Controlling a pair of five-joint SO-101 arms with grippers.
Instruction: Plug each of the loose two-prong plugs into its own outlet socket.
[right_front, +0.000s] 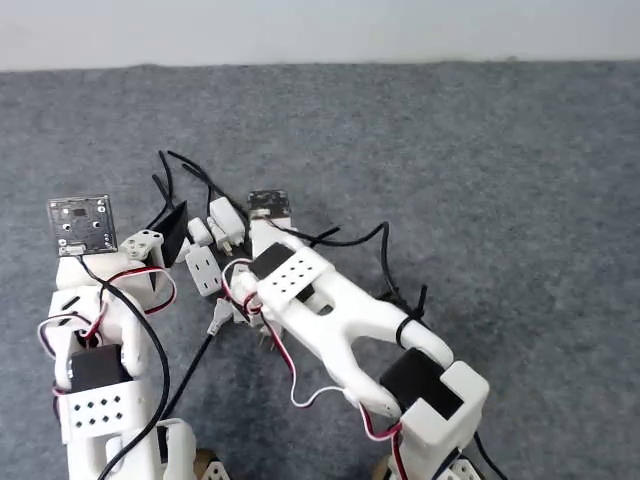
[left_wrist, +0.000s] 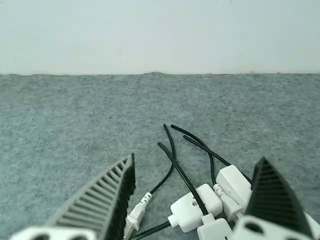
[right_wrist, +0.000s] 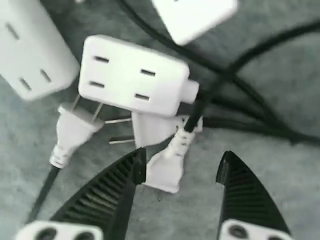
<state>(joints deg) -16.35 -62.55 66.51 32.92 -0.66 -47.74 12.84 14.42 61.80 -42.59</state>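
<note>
Spread apart, the right pincer (right_wrist: 182, 159) straddles a white plug (right_wrist: 162, 175) lying just beside the outlet block (right_wrist: 132, 80). Closing squarely on its body should keep it straight for insertion. Left wrist view adds the left pincer (left_wrist: 196, 160), likewise apart, and black cables (left_wrist: 172, 150) running farther off.

No legible text — no labels, numbers.
</note>
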